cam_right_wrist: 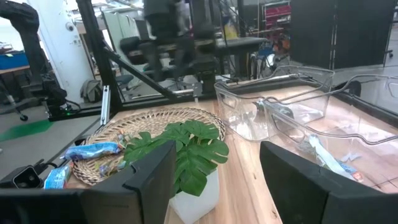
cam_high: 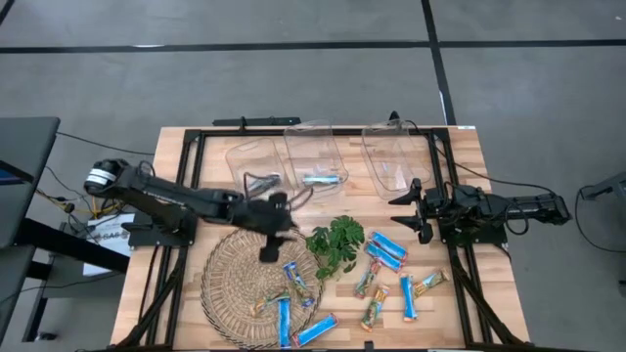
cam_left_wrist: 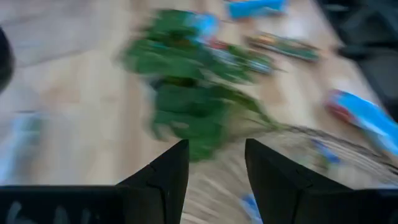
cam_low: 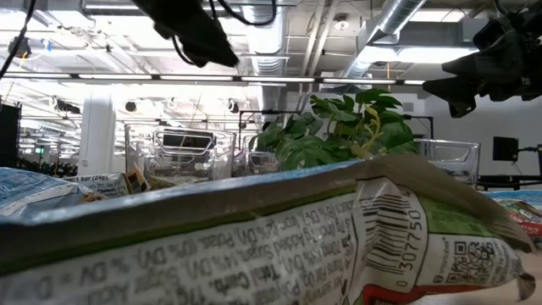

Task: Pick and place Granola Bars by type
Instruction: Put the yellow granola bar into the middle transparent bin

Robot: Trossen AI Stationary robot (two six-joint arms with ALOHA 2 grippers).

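The granola bars (cam_high: 390, 249) lay scattered over the front of the wooden table (cam_high: 469, 147): several blue ones and tan ones on bare wood right of centre, and a few more on the round wicker mat (cam_high: 230, 279) at front left. Between the two groups stood a green leafy sprig (cam_high: 335, 243) on a small white base, right beside the nearest blue bars and touching the mat's edge. Three clear plastic bins (cam_high: 311, 156) lined the back of the table; the middle one held a blue-and-silver bar (cam_high: 321, 179), and the left one something small and dark.

The left gripper (cam_high: 271, 244) hung over the mat's upper right edge, close to the sprig, its fingers (cam_left_wrist: 166, 177) spread with nothing between them. The right gripper (cam_high: 417, 208) waited near the right bin, fingers (cam_right_wrist: 152, 174) also parted and empty.

In the low view one wrapper (cam_low: 279, 246) blocked most of the scene; its barcode digits "0 307750" could be read, along with partial nutrition text such as "Total Carb" and "Added Sugars."
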